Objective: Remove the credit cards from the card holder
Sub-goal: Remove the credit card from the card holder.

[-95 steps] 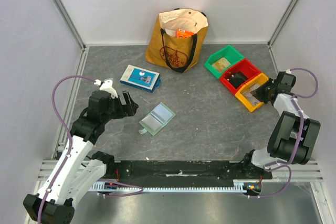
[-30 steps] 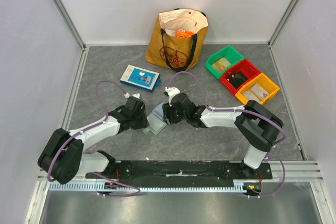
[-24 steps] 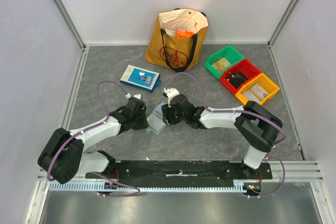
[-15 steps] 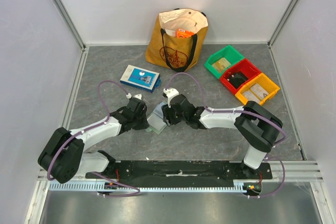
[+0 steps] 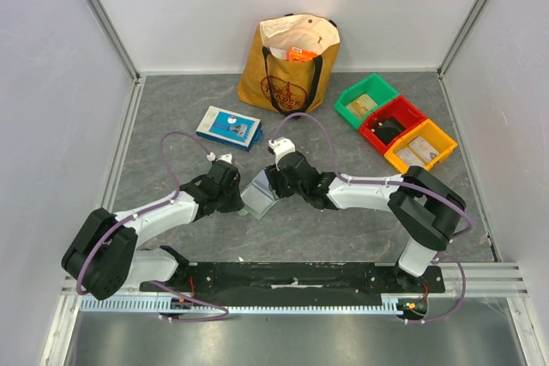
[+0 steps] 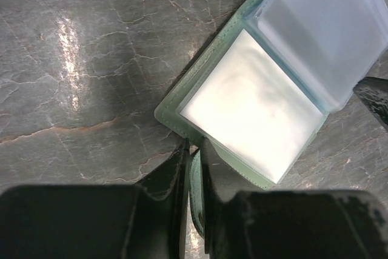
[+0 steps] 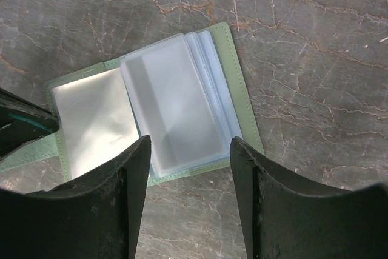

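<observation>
The card holder (image 7: 151, 119) lies open mid-desk (image 5: 343, 229), its strap (image 6: 195, 177) pinched by the left hand (image 6: 193, 150). The right hand (image 7: 189, 147), spread wide above, should leaf the clear sleeves (image 7: 176, 98) gently while that pinch anchors it.

The mustard-yellow fabric tote bag (image 5: 287, 75) carries a red printed emblem, its lettering too small to read. The print on the blue-and-white flat box (image 5: 229, 127) is equally illegible.

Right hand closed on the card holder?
No, the right wrist view shows the right hand with its fingers wide apart, the open card holder lying ungripped between and beyond them.
</observation>
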`<state>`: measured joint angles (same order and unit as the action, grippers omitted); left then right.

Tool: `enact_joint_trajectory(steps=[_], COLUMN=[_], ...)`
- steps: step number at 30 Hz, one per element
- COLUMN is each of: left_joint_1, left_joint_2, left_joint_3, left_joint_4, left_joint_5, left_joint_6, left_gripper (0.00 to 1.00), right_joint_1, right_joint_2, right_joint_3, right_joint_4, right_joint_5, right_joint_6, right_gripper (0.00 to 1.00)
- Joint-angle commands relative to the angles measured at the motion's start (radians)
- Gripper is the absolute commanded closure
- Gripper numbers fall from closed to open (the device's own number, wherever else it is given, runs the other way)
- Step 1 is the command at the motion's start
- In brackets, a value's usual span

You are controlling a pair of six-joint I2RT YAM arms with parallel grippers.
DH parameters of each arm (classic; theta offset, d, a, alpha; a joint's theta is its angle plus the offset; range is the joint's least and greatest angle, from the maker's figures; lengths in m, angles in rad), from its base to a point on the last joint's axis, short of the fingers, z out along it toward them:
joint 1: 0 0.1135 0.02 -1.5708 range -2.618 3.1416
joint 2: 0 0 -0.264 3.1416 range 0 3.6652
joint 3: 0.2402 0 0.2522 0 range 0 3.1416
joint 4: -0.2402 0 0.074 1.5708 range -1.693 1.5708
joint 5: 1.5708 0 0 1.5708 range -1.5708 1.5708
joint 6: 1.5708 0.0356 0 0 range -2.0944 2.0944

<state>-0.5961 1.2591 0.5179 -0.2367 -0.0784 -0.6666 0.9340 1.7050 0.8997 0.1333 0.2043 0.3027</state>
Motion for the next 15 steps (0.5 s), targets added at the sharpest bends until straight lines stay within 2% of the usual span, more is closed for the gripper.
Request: enact_joint_trajectory(steps=[1,7,15], left_joint_1=[-0.011,-0.019,-0.028], left_joint_2=[-0.001,0.008,0.006], left_joint_3=[-0.016,-0.012,-0.004], left_joint_4=[0.002,0.008,0.008], left_joint_5=[-0.012,-0.009,-0.011], left_joint_6=[-0.004,-0.004,-0.007], left_gripper=[0.83,0.83,0.83], right_joint_1=[0.005,0.005,0.005], right_joint_2=[0.038,0.061,0.059], right_joint_3=[0.028,0.018,0.011], right_joint_4=[-0.006,0.015,0.019], right_joint_5=[0.003,-0.048,-0.080], right_joint_6=[0.004,0.021,0.023], right_gripper=[0.37,0.39,0.50])
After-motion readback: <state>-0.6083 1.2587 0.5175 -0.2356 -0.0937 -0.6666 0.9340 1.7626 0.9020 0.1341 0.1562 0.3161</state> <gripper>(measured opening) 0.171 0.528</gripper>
